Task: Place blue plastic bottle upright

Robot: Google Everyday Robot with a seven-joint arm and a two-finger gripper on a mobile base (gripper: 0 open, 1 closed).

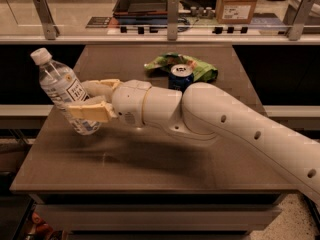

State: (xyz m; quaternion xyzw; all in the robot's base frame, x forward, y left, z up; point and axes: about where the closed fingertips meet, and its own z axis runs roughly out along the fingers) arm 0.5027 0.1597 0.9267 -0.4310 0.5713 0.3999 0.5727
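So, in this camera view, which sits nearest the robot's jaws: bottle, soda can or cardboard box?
The gripper hangs over the table, left side.
1. blue plastic bottle, held in its jaws
2. soda can, mid-table, to the right
3. cardboard box, far back

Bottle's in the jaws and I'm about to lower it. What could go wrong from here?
1. The blue plastic bottle, held in the gripper near the left edge of the table, could land partly off it and fall.
2. It leans, cap toward the left; released like that, it may tip over.
3. The arm passes just in front of the blue can; a swing might knock it.
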